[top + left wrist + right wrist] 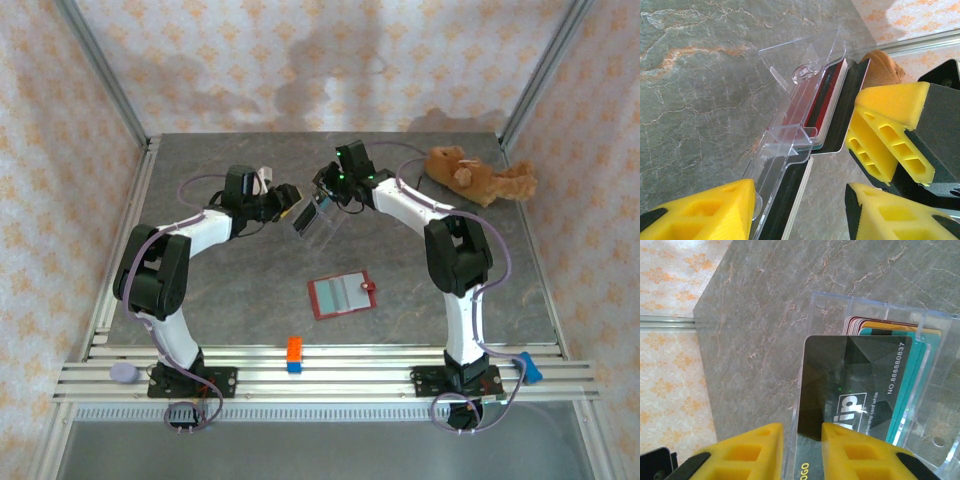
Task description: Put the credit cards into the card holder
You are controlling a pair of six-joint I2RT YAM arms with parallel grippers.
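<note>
The card holder (340, 296), a red wallet, lies open and flat on the table, nearer the arm bases than both grippers. The credit cards stand stacked in a clear plastic tray (316, 222). A black card (855, 380) is in front, with a teal card (914, 390) and others behind it. My right gripper (802, 432) straddles the tray's side wall and the black card's edge; a narrow gap still shows beside the wall. My left gripper (800, 200) straddles the tray's other end. One of its fingers (710, 212) touches the clear wall, the other stands apart.
A brown plush toy (480, 176) lies at the back right. An orange and blue block (294, 354) sits on the front rail. A grey disc (123, 372) rests at the front left. Metal frame posts stand at the back corners.
</note>
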